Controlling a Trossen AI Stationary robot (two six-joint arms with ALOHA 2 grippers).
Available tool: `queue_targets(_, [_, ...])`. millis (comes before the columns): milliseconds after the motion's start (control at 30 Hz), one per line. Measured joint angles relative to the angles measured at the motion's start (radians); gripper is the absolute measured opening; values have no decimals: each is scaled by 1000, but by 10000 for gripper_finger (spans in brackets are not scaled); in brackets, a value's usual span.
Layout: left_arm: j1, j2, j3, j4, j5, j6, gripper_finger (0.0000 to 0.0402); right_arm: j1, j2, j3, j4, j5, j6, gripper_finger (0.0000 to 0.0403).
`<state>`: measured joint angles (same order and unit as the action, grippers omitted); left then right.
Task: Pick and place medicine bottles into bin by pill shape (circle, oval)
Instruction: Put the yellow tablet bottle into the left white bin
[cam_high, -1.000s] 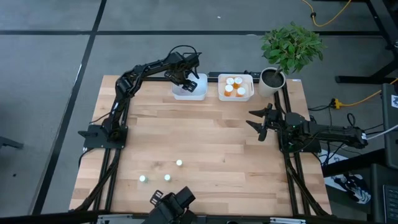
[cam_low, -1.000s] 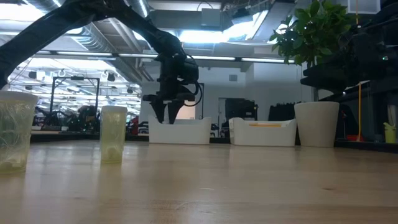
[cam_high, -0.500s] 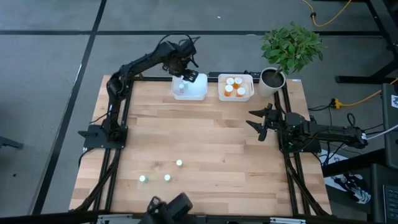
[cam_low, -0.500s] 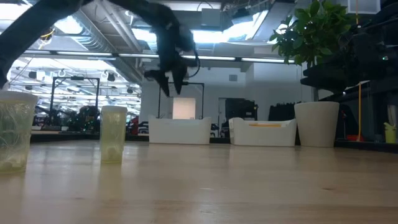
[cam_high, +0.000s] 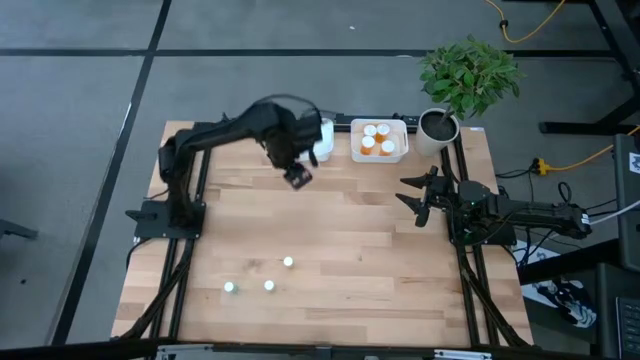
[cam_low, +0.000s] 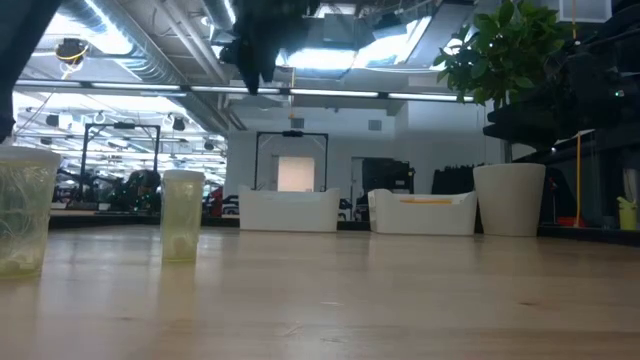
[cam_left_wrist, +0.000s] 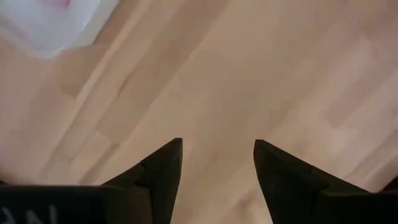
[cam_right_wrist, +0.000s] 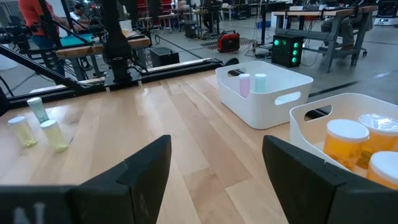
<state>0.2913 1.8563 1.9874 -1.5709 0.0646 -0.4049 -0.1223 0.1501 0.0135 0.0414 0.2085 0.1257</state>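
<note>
Hanging over the bare table (cam_high: 340, 230), the left tool (cam_high: 297, 177) is open and holds nothing. Three tiny vials (cam_high: 268, 285) stand well in front of it. Just behind it is the white bin (cam_right_wrist: 264, 93) with two small vials (cam_right_wrist: 245, 84) inside. Beside that, another bin (cam_high: 379, 141) holds orange bottles (cam_high: 369, 145). The right tool (cam_high: 418, 198) waits open, off to the side.

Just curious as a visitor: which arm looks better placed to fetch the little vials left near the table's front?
Probably the left: its open end effector is free over the table, nearer the three vials than the parked right end effector.
</note>
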Motion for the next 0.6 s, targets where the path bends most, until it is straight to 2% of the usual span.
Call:
queue_targets(100, [-115, -38, -19, -3, -60, -18, 191, 0, 0, 0, 0, 0, -1, 255])
queue_targets(233, [-268, -101, -72, 0, -105, -151, 191, 0, 2, 0, 0, 0, -1, 255])
queue_targets(433, [-479, -195, -217, 1, -132, -438, 191, 0, 2, 0, 0, 0, -1, 255])
queue_targets(600, [-594, -224, -353, 59, -164, -710, 191, 0, 3, 0, 0, 0, -1, 255])
